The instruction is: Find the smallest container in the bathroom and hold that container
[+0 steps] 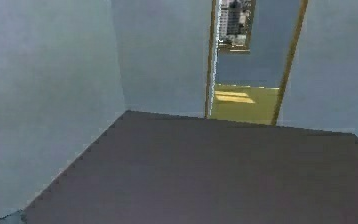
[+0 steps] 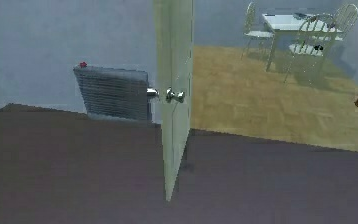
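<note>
Risk noted: the pale open door [image 2: 175,115] stands edge-on close by on the dark grey floor [image 1: 187,170], liable to snag a turning base; claw state and container whereabouts cannot be told.

A pale door [image 2: 174,90] stands open beside a grey radiator [image 2: 114,93], with white chairs [image 2: 309,45] beyond on tan floor [image 2: 257,95].

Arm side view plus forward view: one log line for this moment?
ahead: doorway, dark floor | side: open door, radiator, table and chairs beyond
</note>
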Motion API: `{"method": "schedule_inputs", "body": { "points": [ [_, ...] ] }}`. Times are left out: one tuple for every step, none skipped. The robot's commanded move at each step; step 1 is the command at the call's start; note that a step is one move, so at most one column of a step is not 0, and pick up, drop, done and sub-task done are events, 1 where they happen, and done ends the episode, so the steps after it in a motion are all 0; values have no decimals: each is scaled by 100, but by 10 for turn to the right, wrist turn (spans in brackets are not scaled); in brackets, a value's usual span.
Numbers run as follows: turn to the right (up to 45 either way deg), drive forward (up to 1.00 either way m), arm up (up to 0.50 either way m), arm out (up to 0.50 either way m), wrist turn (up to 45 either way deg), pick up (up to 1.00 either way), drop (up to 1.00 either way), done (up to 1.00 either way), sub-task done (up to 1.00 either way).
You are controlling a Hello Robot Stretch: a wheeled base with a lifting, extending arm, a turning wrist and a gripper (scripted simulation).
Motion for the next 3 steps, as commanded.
{"method": "schedule_inputs", "body": {
  "points": [
    [-450,0,0,0,0,0,0,0,0],
    [-30,0,0,0,0,0,0,0,0],
    [0,65,0,0,0,0,0,0,0]
  ]
}}
